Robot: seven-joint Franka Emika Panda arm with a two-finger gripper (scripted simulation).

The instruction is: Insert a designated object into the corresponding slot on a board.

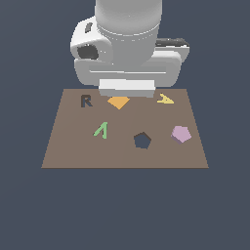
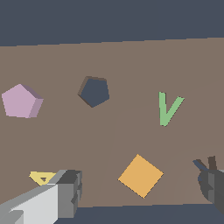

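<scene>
Overhead, fingers (image 2: pixel 65 194) spread wide, clamped on nothing, straddling flat orange diamond (image 2: pixel 141 175). Beyond: matte pink-lilac pentagon block (image 1: pixel 181 134) lying free on smooth brown board (image 1: pixel 73 154), just beside dark navy pentagon slot (image 1: pixel 142 140). Bulky white arm upright above the board's far edge.

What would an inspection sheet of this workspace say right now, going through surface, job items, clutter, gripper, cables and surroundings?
Surface: flat brown board, lying level.
Job's things: pink pentagon block lies on the board, beside the dark pentagon slot, on the exterior view's right of it; the slot holds nothing.
Clutter: orange diamond, yellow piece, green piece, dark R-shaped cut-out.
Gripper: gripper open above the orange diamond, holding nothing, away from the pentagon block.
Cables: nothing seen.
Surroundings: plain dark blue-grey ground, nothing else seen.
</scene>
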